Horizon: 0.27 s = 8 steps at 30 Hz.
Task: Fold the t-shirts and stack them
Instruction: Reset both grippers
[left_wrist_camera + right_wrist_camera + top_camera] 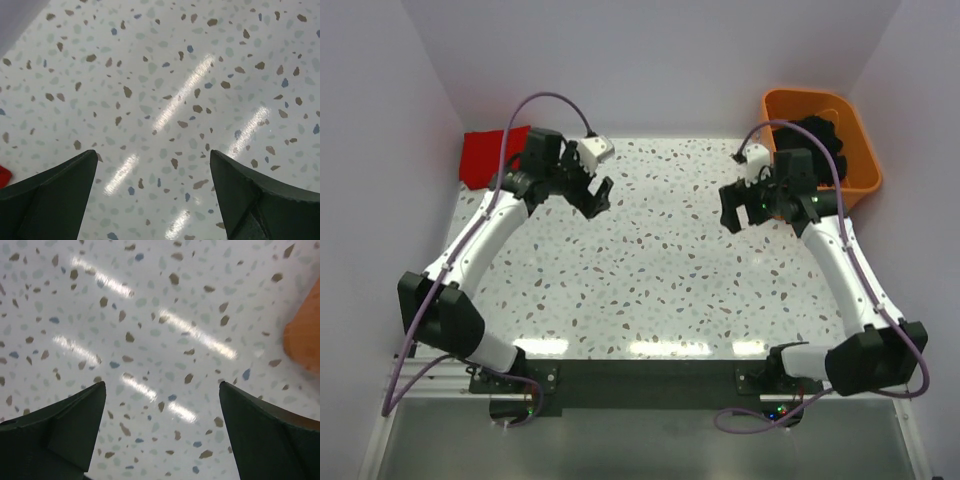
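A folded red t-shirt (488, 154) lies at the table's far left corner, partly hidden by my left arm. A sliver of red shows at the left edge of the left wrist view (3, 176). My left gripper (597, 197) hovers open and empty over the table, to the right of the shirt; its jaws stand wide apart in the left wrist view (153, 165). My right gripper (738, 215) is open and empty above the table, left of the orange tub; its jaws stand wide apart in the right wrist view (162, 395).
An orange plastic tub (861, 168) stands at the far right corner with dark cloth (820, 133) inside; its edge shows in the right wrist view (305, 335). The speckled tabletop (650, 270) lies between white walls.
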### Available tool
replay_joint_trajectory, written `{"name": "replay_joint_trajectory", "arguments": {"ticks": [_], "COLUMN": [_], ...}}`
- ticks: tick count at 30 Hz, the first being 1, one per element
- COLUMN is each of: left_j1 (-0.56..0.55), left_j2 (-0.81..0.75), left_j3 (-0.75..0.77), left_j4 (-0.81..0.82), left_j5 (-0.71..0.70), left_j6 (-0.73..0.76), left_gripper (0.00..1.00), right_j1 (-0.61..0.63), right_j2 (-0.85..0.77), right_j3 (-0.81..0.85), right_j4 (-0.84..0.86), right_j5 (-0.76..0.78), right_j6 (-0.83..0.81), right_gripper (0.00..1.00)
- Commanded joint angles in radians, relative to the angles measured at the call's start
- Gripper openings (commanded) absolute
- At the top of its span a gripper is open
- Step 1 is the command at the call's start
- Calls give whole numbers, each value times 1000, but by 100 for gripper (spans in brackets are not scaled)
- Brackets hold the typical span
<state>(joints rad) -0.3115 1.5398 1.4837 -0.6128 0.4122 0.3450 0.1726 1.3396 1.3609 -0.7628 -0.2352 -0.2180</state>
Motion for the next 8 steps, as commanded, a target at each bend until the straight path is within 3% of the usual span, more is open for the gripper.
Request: {"name": "replay_joint_trajectory", "arguments": {"ticks": [1,4,8], "left_j1": [-4,-6,-5], "left_j2": [-101,-165,-219], "left_j3": [-155,-269,-304], "left_j4": [79,108,114], "left_j5": [-27,-53,-257], "left_j6": [-90,-126,-210], "left_gripper": [100,100,100], "right_j1": [-1,-1,-1], "right_j2": [-112,-207,-278], "right_j3": [-161,-253,-293], "right_j4": [-35,-55,-76], "right_j5": [-87,-88,-69], "right_j6": [0,-27,-44], "right_gripper": [99,99,99]}}
